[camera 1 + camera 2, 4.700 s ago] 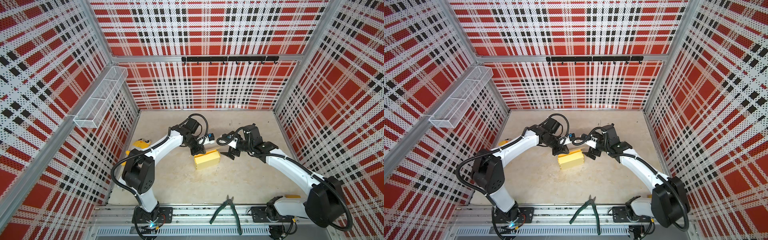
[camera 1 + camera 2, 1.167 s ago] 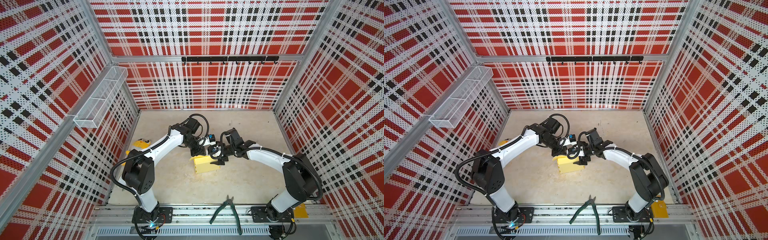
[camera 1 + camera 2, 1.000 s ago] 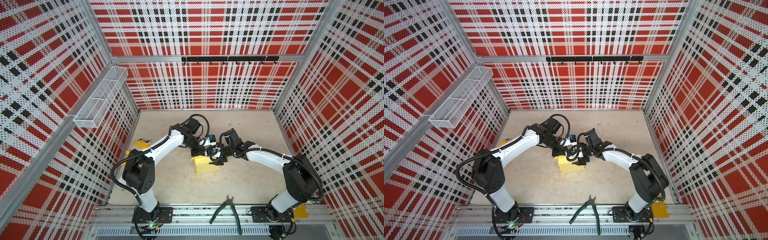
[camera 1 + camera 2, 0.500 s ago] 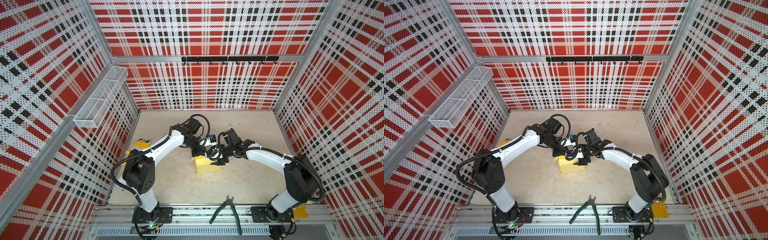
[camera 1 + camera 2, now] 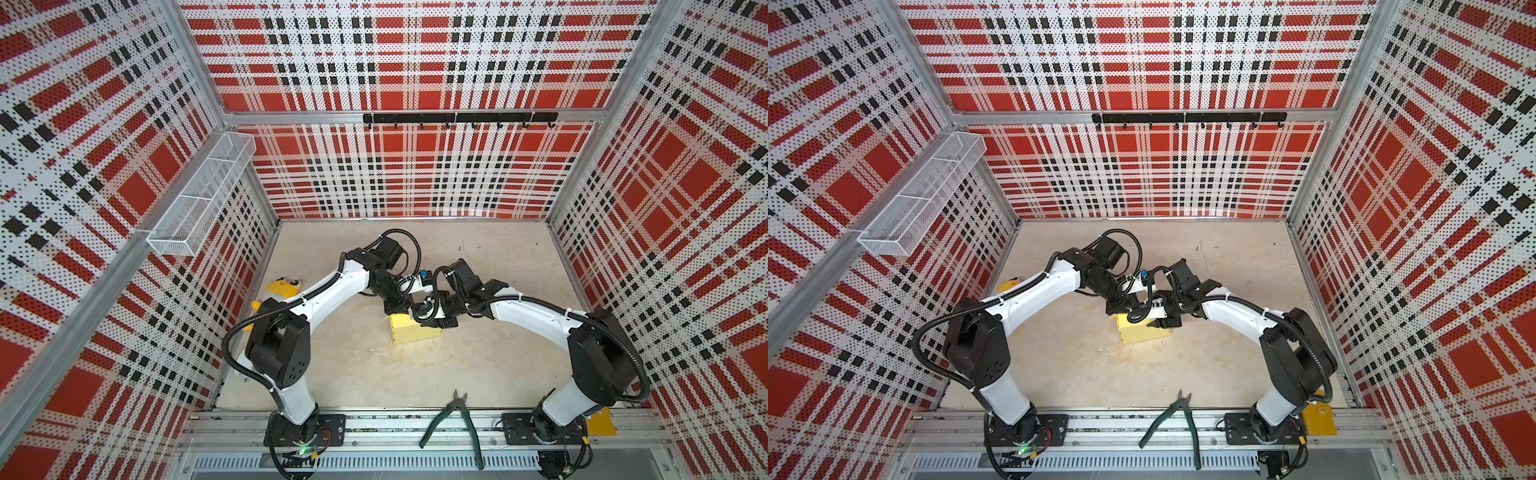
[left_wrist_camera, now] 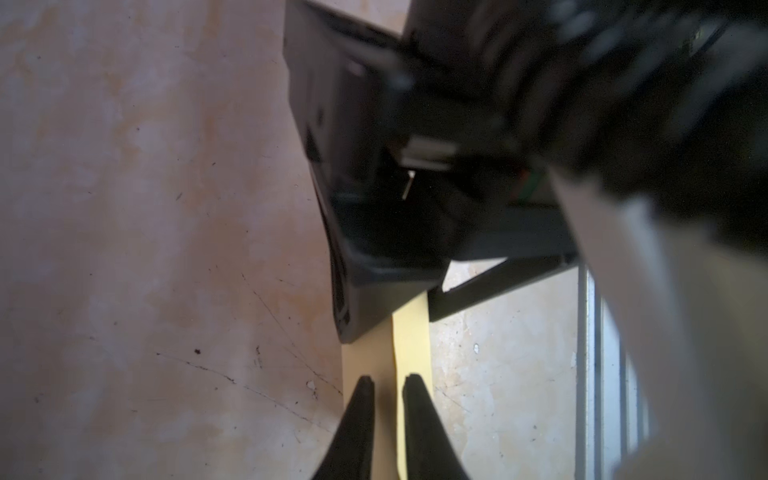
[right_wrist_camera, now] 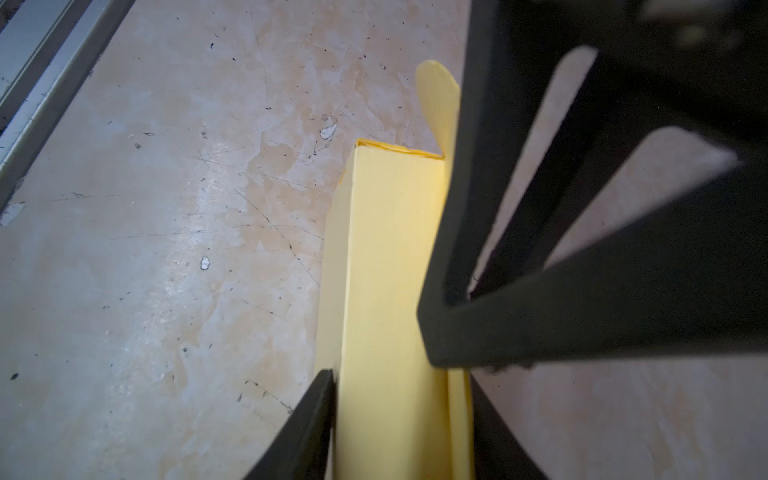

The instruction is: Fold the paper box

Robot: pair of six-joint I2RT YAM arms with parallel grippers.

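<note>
- Roughly mid-floor in both top views, we find the box (image 5: 407, 334) (image 5: 1140, 334). It is pale yellow, folded into a shallow block, and rests on the beige floor (image 5: 374, 374) between the two arms.
- We see the left gripper (image 5: 397, 309) (image 5: 1115, 309) at the box's far left corner. The right gripper (image 5: 434, 323) (image 5: 1163, 322) is over its far right edge, and the two come close together above the cardboard.
- From the right wrist view, the box (image 7: 390, 270) runs away from the camera as a long narrow face. A rounded tab (image 7: 436, 95) stands up at its far end.
- We read the right gripper (image 7: 401, 382) as clamped on the box. One finger (image 7: 316, 415) lies against one long side and its partner against the other, where a loose flap sits between finger and wall.
- In that same view a black finger (image 7: 582, 299) of the left gripper comes down beside the box, its tip at the long upper edge.
- From the left wrist view, the left gripper (image 6: 388, 380) has its jaws slightly apart with a narrow gap. The box's yellow edge (image 6: 409, 332) shows through the gap and beyond it. We cannot tell whether either finger touches the cardboard.
- Elsewhere we note a yellow toy (image 5: 282, 289) by the left wall, partly behind the left arm.
- Green-handled cutters (image 5: 457, 405) lie on the front rail, a mesh basket (image 5: 203, 187) hangs on the left wall, and a hook rail (image 5: 459, 118) sits on the back wall.
</note>
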